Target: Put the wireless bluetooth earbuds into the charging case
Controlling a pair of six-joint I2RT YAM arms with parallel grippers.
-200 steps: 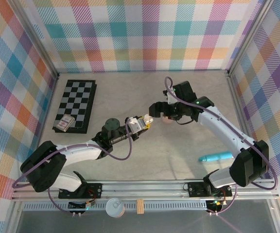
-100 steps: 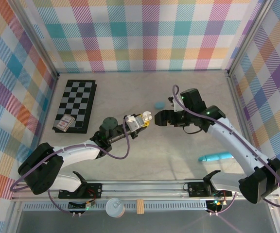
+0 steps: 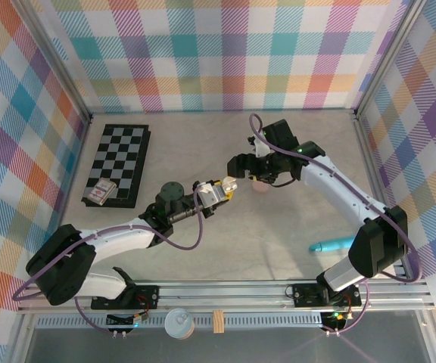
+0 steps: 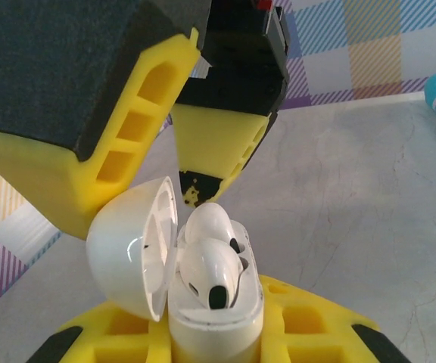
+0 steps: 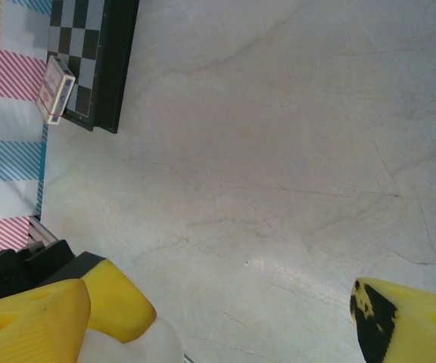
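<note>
The left hand (image 3: 216,193) is squeezed tight around the white charging case (image 4: 216,321), holding it up with the lid (image 4: 133,253) open, likely so the right hand (image 5: 225,318), spread wide just above, can reach the two white earbuds (image 4: 209,253) sitting inside.

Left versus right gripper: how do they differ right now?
The left gripper is shut on the white pebble-shaped charging case, which has its lid open and two white earbuds in it. The right gripper is open and holds nothing. The left supports the case, while the right hangs close beside its lid. Both have yellow-and-black fingers.
</note>
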